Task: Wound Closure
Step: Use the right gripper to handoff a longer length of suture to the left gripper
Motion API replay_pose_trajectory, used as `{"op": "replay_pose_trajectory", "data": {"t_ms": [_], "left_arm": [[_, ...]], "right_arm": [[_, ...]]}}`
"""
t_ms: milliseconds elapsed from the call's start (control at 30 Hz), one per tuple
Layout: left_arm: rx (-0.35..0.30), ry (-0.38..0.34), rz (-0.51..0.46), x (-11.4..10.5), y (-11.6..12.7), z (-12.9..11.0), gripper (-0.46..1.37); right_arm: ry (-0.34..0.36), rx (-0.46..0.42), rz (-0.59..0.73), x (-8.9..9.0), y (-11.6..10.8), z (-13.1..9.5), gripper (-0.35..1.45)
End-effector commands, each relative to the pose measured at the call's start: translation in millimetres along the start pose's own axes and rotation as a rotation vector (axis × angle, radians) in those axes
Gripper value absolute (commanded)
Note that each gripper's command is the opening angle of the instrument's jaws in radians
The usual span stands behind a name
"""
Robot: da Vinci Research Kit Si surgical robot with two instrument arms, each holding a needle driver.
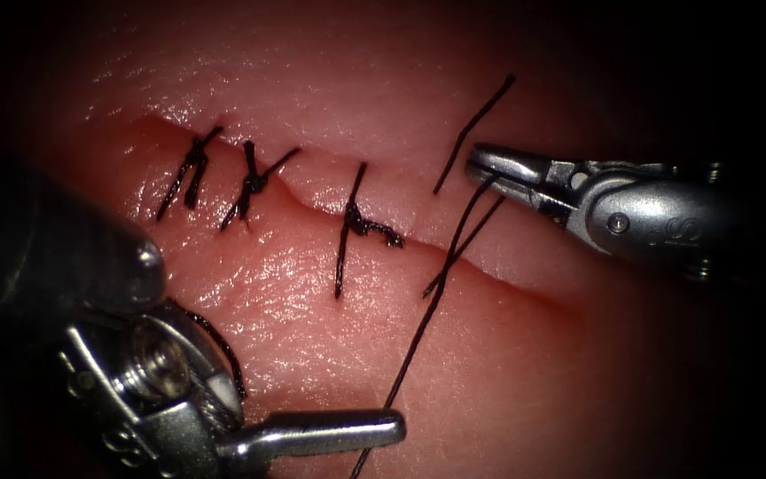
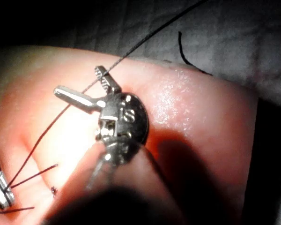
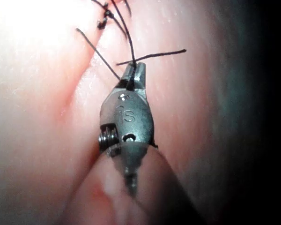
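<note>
Running across the cut [image 1: 489, 257] at its right end, the thread [image 1: 454, 257] is the thing in play: one strand rises from the tissue [image 1: 330, 346] to the right tool [image 1: 485, 170], whose jaws are clamped together on it, with a short free tail lying on the tissue past the tip. A longer strand drops toward the left tool [image 1: 374, 427]. In the left wrist view that tool's jaws stand apart, the strand crossing between them without being pinched; they hold nothing. I cannot make out a needle in these views. Three finished stitches [image 1: 250, 182] sit further left along the cut, knotted, cut ends lying flat.

The thread looks thin, limp and light. It probably slides easily through smooth metal, so a firm grip close to the jaw tips should hold best, taken a little way from the tissue. The tissue looks soft, wet and glossy, likely to tear if a strand is tugged sharply.
</note>
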Motion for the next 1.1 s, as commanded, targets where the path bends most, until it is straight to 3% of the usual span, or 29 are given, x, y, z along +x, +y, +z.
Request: {"op": "replay_pose_trajectory", "data": {"t_ms": [33,100,200,467,767,1100], "left_arm": [[-0.006,0.002,0.006,-0.1,0.0,0.1,0.3],[-0.014,0.007,0.013,-0.1,0.1,0.1,0.16],[-0.03,0.018,0.019,-0.1,0.1,0.0,-0.35],[-0.087,0.02,0.044,-0.4,0.0,-0.2,-0.35],[-0.059,-0.019,0.047,-0.8,-0.6,-1.5,-0.35],[-0.027,-0.068,0.043,-1.6,-1.4,-2.9,-0.35]], "right_arm": [[0.0,-0.003,0.0,0.0,0.0,0.0,-0.35],[0.0,-0.003,0.0,0.0,0.0,0.0,-0.35],[0.0,-0.003,0.0,0.0,0.0,0.0,-0.35],[0.0,-0.003,0.0,0.1,-0.1,0.0,-0.35],[-0.003,-0.004,0.016,0.7,-0.2,-0.2,-0.35],[0.019,0.027,0.093,3.3,-0.3,-0.8,-0.35]]}}
